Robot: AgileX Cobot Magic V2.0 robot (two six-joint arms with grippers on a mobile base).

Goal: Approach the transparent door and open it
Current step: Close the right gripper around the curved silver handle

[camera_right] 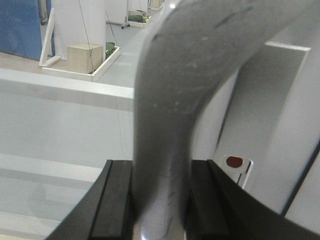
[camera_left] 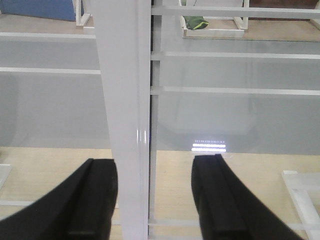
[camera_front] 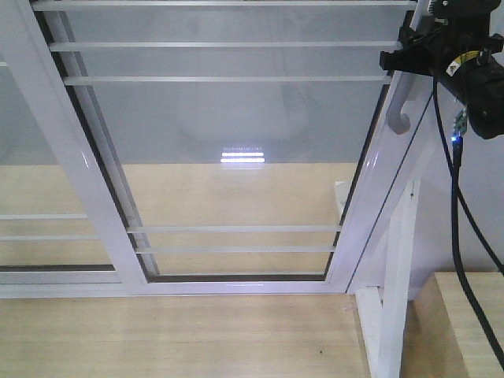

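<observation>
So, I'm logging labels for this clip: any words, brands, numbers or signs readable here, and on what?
No text can be read.
The yellow sticker on the black arm: too small to read.
The red dot on the white tab beside the handle: a mark, no lettering.

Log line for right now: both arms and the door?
right gripper: shut on handle | left gripper: open, fingers either side of stile | door: whether opened unclear

Bright, glare on transparent door
</observation>
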